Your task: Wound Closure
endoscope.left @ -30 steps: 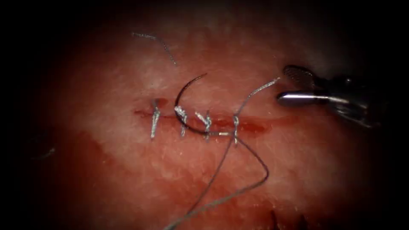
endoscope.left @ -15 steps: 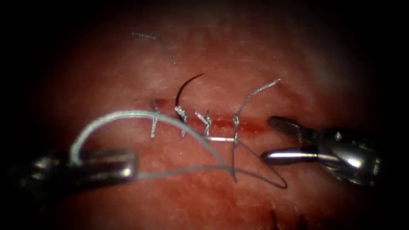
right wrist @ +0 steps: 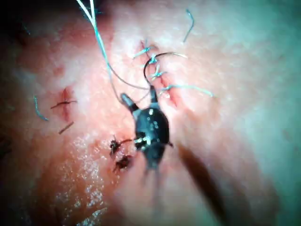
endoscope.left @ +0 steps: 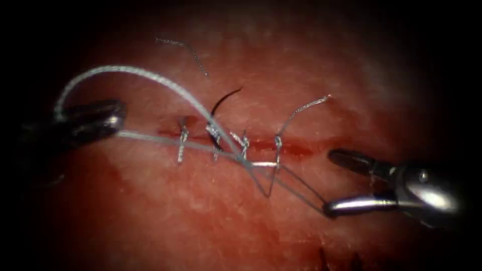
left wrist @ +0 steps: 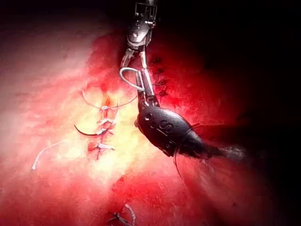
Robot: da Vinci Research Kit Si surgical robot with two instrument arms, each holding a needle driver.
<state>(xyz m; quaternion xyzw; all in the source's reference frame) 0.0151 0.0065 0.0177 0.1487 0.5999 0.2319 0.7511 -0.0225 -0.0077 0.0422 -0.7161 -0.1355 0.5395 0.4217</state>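
The tissue spreads wide under both tools, wet with red fluid that pools along the cut, which runs crosswise through the middle. Broad bare stretches of tissue lie open above the cut and below it, and nothing stands between the two tools except the needle, thread and stitches.

The right tool reaches in from the right edge, below and to the right of the cut's right end. Its two jaws stand plainly apart, one up near the cut's end, the other lower; the thread's lower bend lies against the tip of the lower jaw, but nothing is clamped between them.

The left tool comes in from the left edge, level with the cut's left end. Its jaws are pressed together on the thread, which arches up from them in a pale loop, sweeps down across the stitches and runs on to a sharp bend below the cut.

The needle lies free of both tools, resting across the cut between the middle stitches: its dark curve and tip rise above the cut, its bright tail end sits just below it. Whether any part is in the tissue I cannot tell.

A cut end of thread lies loose well above
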